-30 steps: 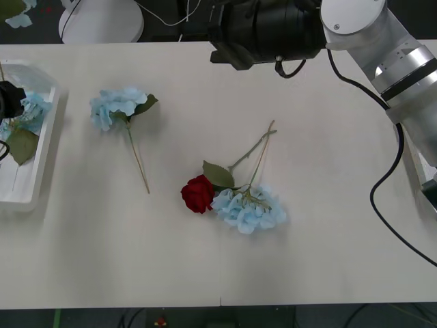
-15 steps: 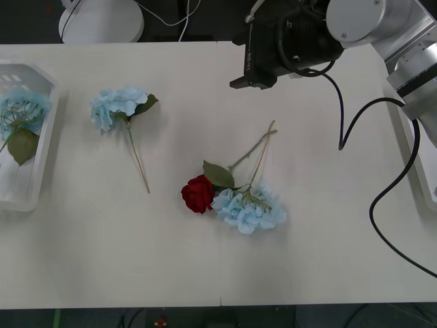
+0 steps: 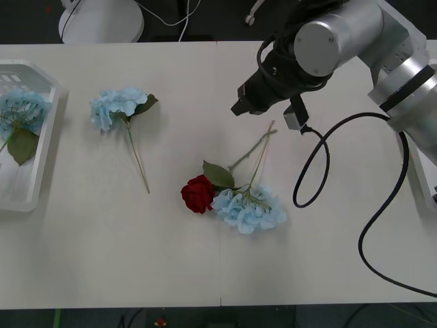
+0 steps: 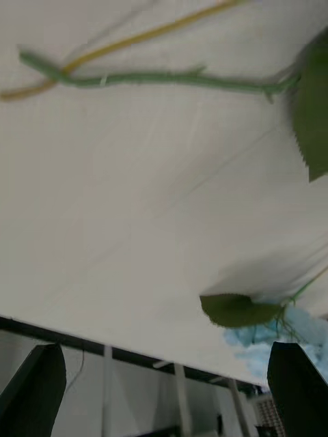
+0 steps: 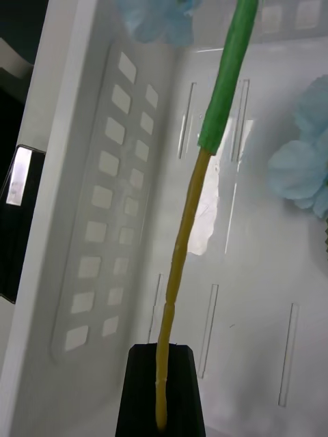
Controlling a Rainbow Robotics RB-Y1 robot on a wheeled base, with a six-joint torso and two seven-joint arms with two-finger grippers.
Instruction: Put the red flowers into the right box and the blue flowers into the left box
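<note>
One red flower (image 3: 198,194) lies mid-table, head to head with a blue flower (image 3: 250,209); their stems cross toward the far side. My right gripper (image 4: 164,399) is open, hovering low over those stems (image 4: 157,79), under the right arm's wrist (image 3: 268,94). Another blue flower (image 3: 117,106) lies on the table to the left. A third blue flower (image 3: 20,108) rests in the left box (image 3: 42,147). Over that box's slotted floor (image 5: 109,225), my left gripper (image 5: 164,389) is shut on another flower's stem (image 5: 184,232). A sliver of the right box's rim (image 3: 430,195) shows at the right edge.
The right arm's black cable (image 3: 321,164) loops over the table right of the middle flowers. A round white lamp base (image 3: 101,20) stands beyond the table's far edge. Bare tabletop stretches along the near side.
The right arm has swung in and down toward the crossed stems. The left gripper has slid out past the front view's left edge, and the flower in the left box stayed in place.
</note>
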